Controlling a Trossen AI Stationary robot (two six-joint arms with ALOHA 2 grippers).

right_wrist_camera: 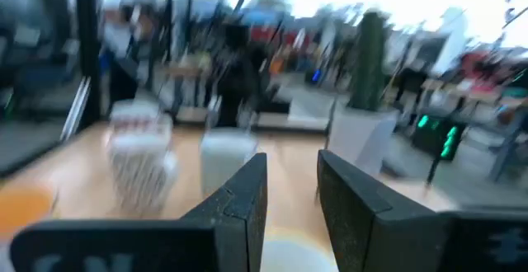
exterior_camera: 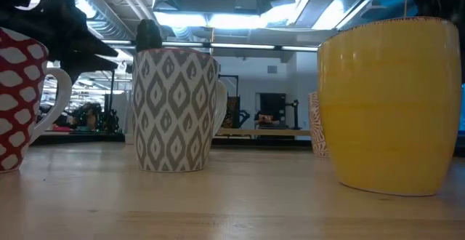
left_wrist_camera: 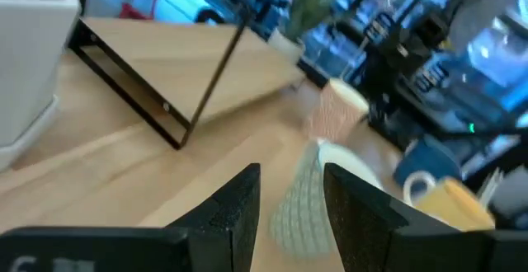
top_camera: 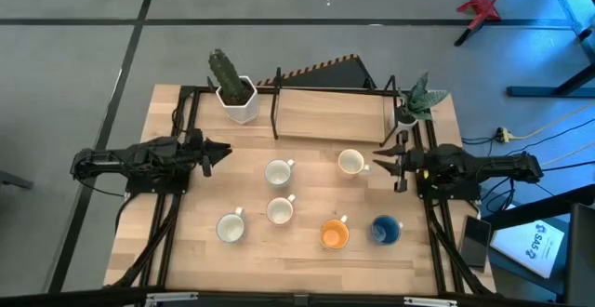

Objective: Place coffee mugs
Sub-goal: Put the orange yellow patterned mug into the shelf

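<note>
The right gripper (top_camera: 379, 165) moves high beside the cream mug (top_camera: 350, 163) at the table's right-centre, its fingers (right_wrist_camera: 239, 198) parted and empty — the step in hand appears to be the retreat from this mug. To grasp it well, the jaws would best straddle the rim or wall opposite the handle, descend squarely and close only once the wall lies between the pads, since a glancing touch could tip or push the cup. The left gripper (top_camera: 218, 153) moves at the table's left, released and holding nothing, pointing toward the white mugs (top_camera: 278, 172) in the middle. Six coffee mugs stand upright and apart on the wooden table (top_camera: 307, 121): four white or patterned, an orange mug (top_camera: 334, 234) and a dark blue mug (top_camera: 385, 230) nearer the front edge — the two sit side by side.
</note>
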